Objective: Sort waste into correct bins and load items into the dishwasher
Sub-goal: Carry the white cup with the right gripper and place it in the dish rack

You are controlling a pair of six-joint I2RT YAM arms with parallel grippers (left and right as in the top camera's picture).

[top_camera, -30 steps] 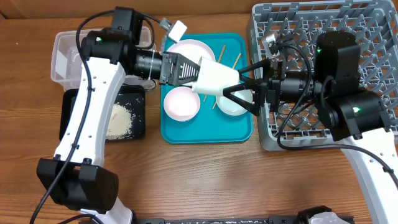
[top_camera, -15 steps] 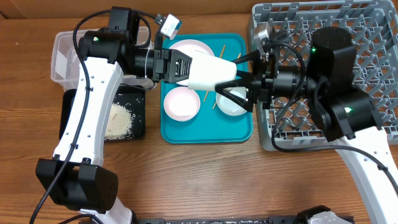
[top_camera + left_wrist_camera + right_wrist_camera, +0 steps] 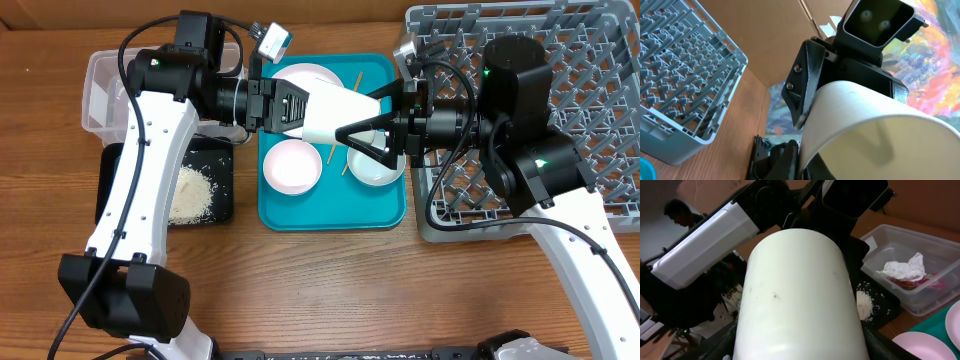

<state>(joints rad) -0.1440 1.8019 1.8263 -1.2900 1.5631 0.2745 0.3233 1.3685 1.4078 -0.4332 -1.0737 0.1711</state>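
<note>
A small white cup [image 3: 335,115] hangs on its side above the teal tray [image 3: 335,220]. My left gripper [image 3: 298,108] is shut on its rim; in the left wrist view the cup [image 3: 865,125] fills the right side above the gripper [image 3: 807,162]. My right gripper [image 3: 358,114] is closed on the cup, its fingers along both sides of the cup's base end [image 3: 800,295]. On the tray lie a white plate [image 3: 305,78], two white bowls [image 3: 292,165] [image 3: 372,167] and chopsticks [image 3: 380,97]. The grey dish rack [image 3: 560,60] stands at the right.
The clear tub [image 3: 105,90] at far left holds the crumpled napkin [image 3: 902,269] and a red wrapper scrap [image 3: 905,282]. The black tray [image 3: 215,205] in front of it holds loose rice [image 3: 190,195]. The rack also shows in the left wrist view [image 3: 685,75].
My right gripper has moved left and closed on the cup's end. My left gripper, holding the cup, has shifted slightly up.
</note>
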